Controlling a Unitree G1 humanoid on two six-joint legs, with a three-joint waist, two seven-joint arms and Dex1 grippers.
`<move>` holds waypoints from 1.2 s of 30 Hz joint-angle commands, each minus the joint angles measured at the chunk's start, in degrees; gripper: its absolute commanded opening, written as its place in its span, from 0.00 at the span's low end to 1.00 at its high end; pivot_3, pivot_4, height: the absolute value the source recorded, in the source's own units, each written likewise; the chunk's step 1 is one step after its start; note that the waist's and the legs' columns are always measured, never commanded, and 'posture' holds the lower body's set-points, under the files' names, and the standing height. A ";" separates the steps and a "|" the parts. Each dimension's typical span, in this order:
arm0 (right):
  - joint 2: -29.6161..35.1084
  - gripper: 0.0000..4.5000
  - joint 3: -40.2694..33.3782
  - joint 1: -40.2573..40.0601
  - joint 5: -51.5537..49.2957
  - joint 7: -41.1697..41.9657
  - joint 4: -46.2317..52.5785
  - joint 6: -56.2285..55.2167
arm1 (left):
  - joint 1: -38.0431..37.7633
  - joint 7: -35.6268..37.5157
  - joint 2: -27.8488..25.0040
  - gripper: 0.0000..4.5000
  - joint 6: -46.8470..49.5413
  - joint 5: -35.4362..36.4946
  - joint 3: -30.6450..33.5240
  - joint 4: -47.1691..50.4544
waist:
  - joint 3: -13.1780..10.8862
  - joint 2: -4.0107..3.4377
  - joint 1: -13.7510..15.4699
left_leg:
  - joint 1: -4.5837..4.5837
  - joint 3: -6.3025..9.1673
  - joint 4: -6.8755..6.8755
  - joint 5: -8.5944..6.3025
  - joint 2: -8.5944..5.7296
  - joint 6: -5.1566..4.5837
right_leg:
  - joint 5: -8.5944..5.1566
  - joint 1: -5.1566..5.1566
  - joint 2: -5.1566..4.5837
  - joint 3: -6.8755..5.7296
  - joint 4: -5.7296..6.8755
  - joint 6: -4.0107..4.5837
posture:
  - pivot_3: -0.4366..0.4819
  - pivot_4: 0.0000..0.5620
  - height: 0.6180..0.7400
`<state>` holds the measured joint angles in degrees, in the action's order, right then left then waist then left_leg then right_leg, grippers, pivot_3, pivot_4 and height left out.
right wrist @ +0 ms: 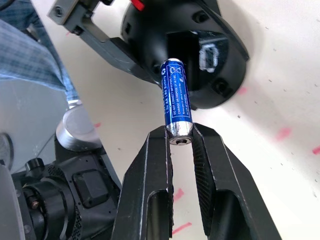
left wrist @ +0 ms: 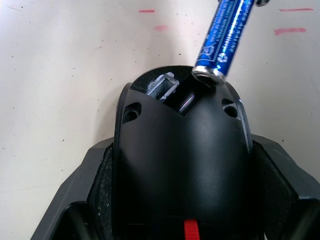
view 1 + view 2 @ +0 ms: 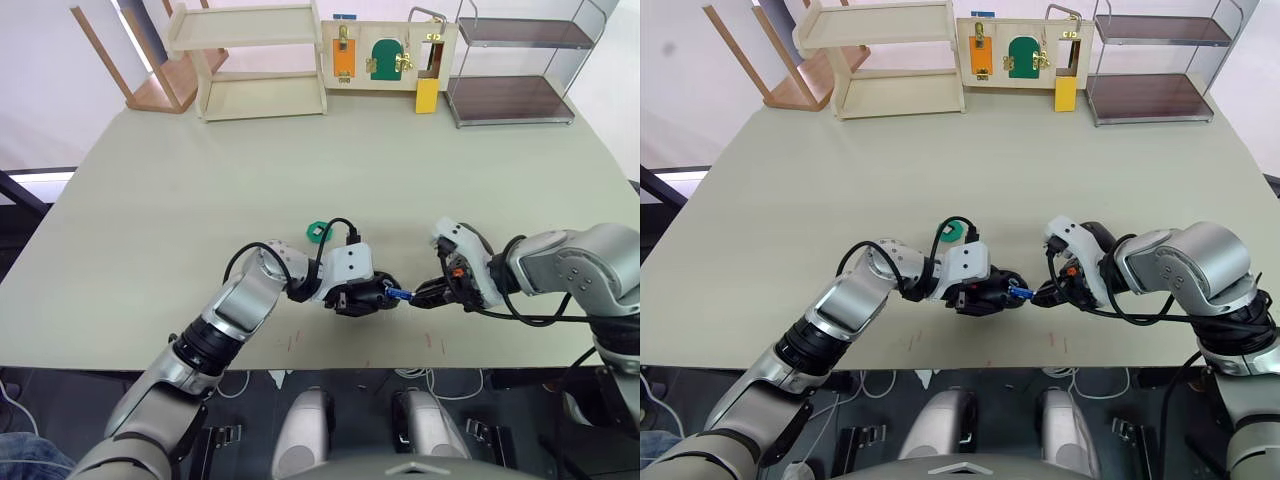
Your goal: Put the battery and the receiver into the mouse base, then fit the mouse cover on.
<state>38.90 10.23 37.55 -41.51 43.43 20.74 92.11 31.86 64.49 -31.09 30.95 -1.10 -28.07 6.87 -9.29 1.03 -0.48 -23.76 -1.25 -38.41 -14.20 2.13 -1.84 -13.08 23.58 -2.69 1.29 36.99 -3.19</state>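
My right tool (image 1: 181,145) pinches the battery (image 1: 176,95) tight by its back end. The battery's front tip touches the rim of the open slot in the mouse base (image 2: 182,160). My left tool (image 3: 362,298) squeezes the mouse base from both sides and holds it just over the worktop (image 3: 180,200). I see a small silver part (image 2: 162,86) sitting inside the slot. A green disc (image 3: 318,231) lies just behind my left tool.

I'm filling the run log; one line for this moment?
left tool: holds mouse base | right tool: holds battery, tip at base slot
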 commanded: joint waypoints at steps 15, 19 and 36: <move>1.15 0.01 6.19 5.78 -18.66 -18.72 -7.17 0.39 | -1.43 0.04 0.10 0.66 1.05 -1.84 -3.72 -2.20 | 0.01 -0.01 -0.07 | 0.00 0.03 0.00 0.00 0.00 0.00 | 0.00 0.00 -0.01 0.02 0.00 -0.01 | 0.48 0.27 1.00; 0.17 0.01 7.31 7.69 -26.88 -26.62 -12.22 0.39 | -1.57 -0.11 0.20 0.66 1.12 -1.84 -3.70 -2.19 | 0.03 -0.02 -0.07 | 0.01 0.02 0.00 0.00 0.01 0.00 | 0.01 0.00 -0.02 0.03 0.00 0.00 | 0.48 0.27 1.00; -6.22 0.25 7.94 12.44 -51.35 -54.28 -28.32 0.39 | -2.24 -0.54 0.64 0.66 1.51 -1.97 -3.57 -2.00 | 0.60 -0.09 -0.40 | 0.05 0.01 0.02 0.00 0.04 -0.01 | 0.01 -0.01 0.01 0.04 0.04 0.00 | 0.48 0.27 1.00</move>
<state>33.40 17.52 49.66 -90.12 -9.42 -7.86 92.19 31.36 64.03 -30.80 31.74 -1.44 -27.65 6.47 -8.69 0.94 -0.88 -23.71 -1.23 -38.39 -14.20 2.17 -1.85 -13.07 23.57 -2.68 1.33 37.03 -3.19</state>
